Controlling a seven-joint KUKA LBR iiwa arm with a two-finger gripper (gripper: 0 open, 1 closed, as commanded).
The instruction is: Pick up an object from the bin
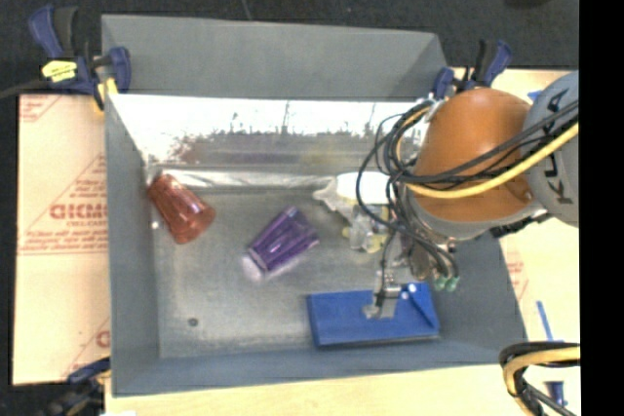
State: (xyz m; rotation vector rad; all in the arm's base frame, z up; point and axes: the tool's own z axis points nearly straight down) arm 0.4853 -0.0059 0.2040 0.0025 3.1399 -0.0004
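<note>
My gripper (383, 299) reaches down at the bin's front right, right over a flat blue rectangular thing (353, 321) lying on the floor there. Its tip is at the top edge of the blue thing, and whether it touches is unclear. A small clear and yellowish thing (363, 235) lies just behind the gripper. A white thing (341, 191) sits further back, partly hidden under the arm.
A purple ribbed thing (282, 243) lies in the middle of the bin. A red translucent cup (179, 208) lies on its side at the left wall. The arm with its orange cover and cables hangs over the bin's right side.
</note>
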